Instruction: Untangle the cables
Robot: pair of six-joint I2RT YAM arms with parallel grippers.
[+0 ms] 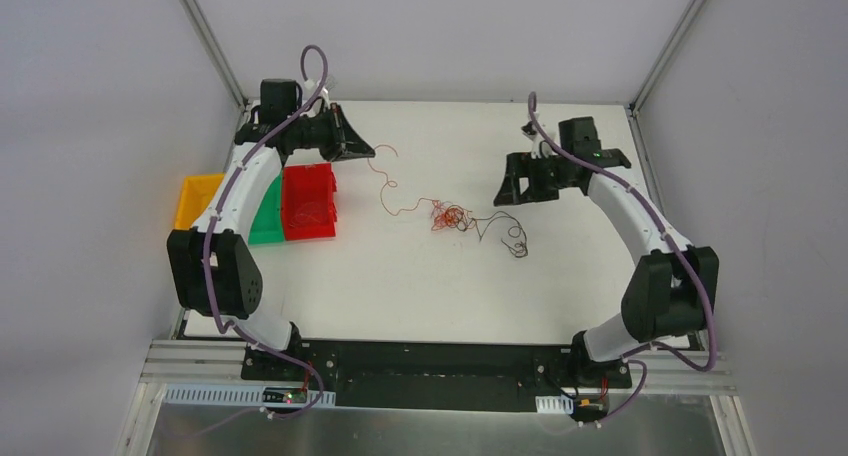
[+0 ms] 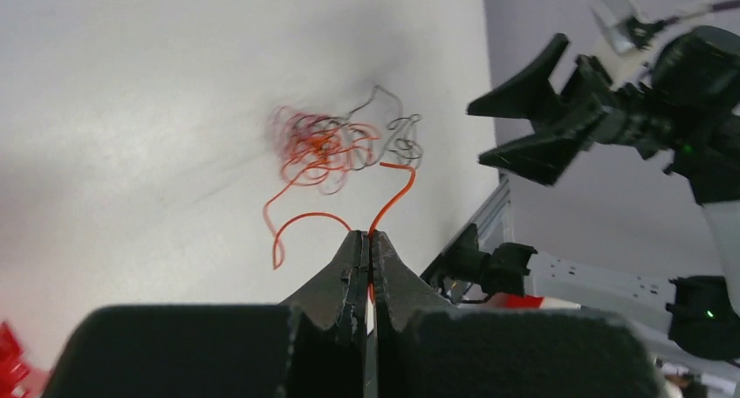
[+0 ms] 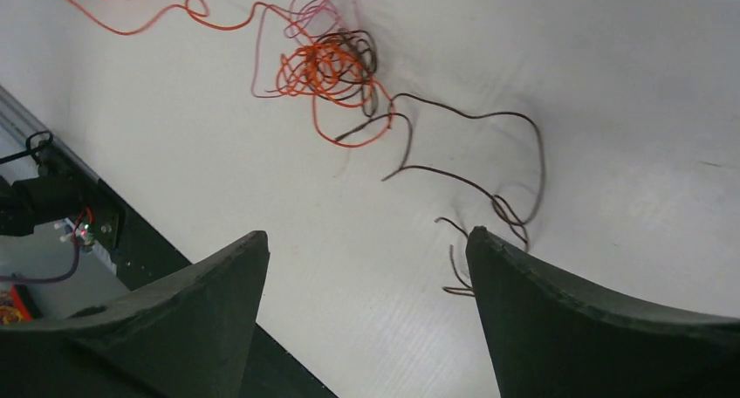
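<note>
Cables (image 1: 452,217) clumped at centre of the top view, strung out from upper left to lower right. Left gripper (image 1: 366,152) pinched shut on the orange strand (image 2: 394,197) at upper left — right gripper (image 1: 503,194) gaping, empty, nearer the dark tail (image 1: 515,244) just below it in frame.

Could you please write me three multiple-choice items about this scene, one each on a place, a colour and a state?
1. Where does the tangle of cables lie?
A. In a bin
B. On the middle of the table
C. At the far right corner

2. What colour is the wire that the left claw pinches?
A. Dark brown
B. Green
C. Orange

3. How is the right claw?
A. Open and empty
B. Shut on a wire
C. Shut on a bin

Answers: 1 B, the overhead view shows it on the bare tabletop; 2 C, the left wrist view shows an orange wire clamped; 3 A, its fingers stand wide apart.
</note>
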